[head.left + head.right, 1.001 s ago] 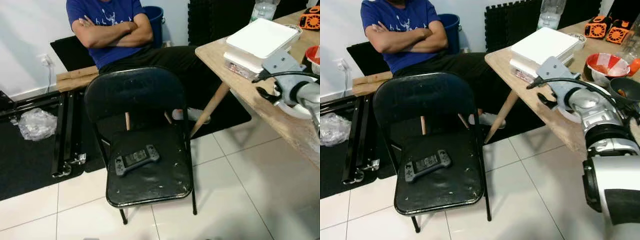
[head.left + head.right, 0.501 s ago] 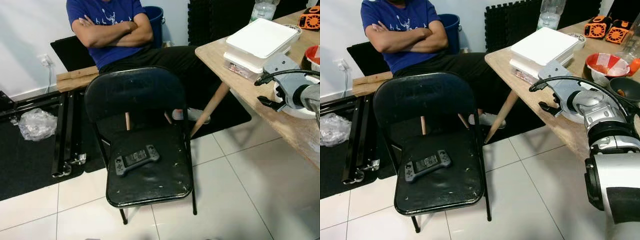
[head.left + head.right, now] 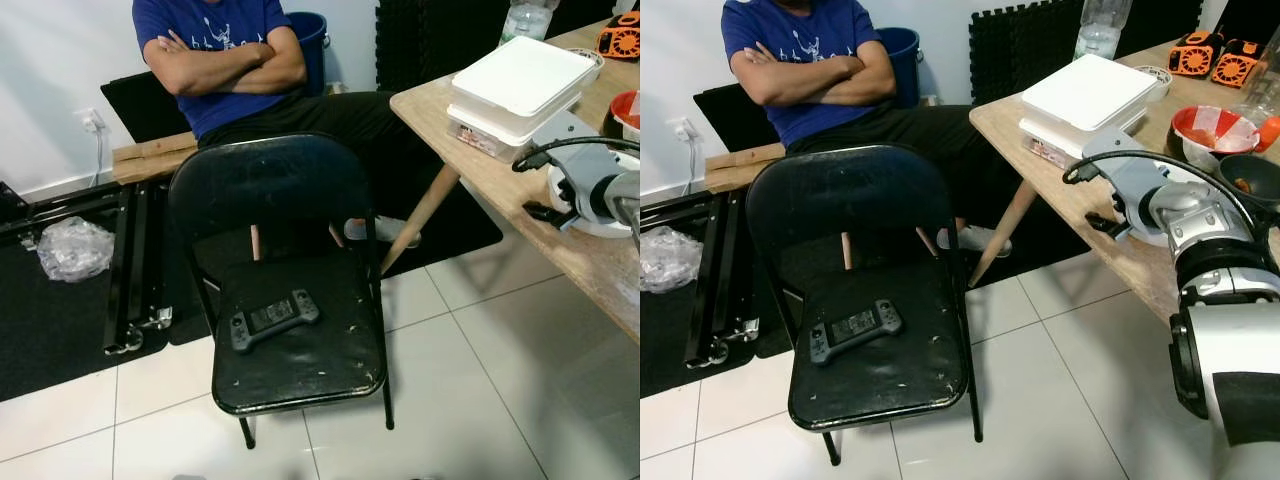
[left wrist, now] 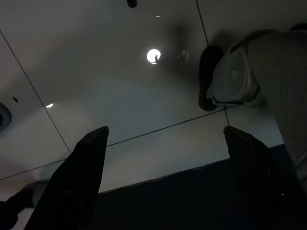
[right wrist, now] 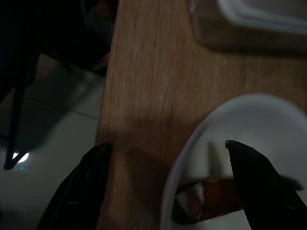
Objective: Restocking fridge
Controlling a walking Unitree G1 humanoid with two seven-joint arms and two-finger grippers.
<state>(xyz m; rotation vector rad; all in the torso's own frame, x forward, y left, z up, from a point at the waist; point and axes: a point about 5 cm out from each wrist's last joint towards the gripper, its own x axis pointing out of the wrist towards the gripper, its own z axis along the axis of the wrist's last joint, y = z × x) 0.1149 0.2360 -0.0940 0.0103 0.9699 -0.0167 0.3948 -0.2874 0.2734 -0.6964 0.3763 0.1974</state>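
White bowl (image 5: 249, 158) beneath open right claw (image 5: 168, 143), wooden table (image 5: 153, 72)

Game controller (image 3: 274, 318) lies on black folding chair (image 3: 290, 290).

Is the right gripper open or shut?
Open. In the right wrist view the right gripper has its two black fingers spread wide, over the table edge and a white bowl, holding nothing.

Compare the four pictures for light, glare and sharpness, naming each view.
Left and right eye views: evenly lit and sharp, soft sheen on the black folding metal chair. Left wrist view: dim, a lamp's glare on the white floor tiles. Right wrist view: dark and blurred over the light wooden table and round white plate.
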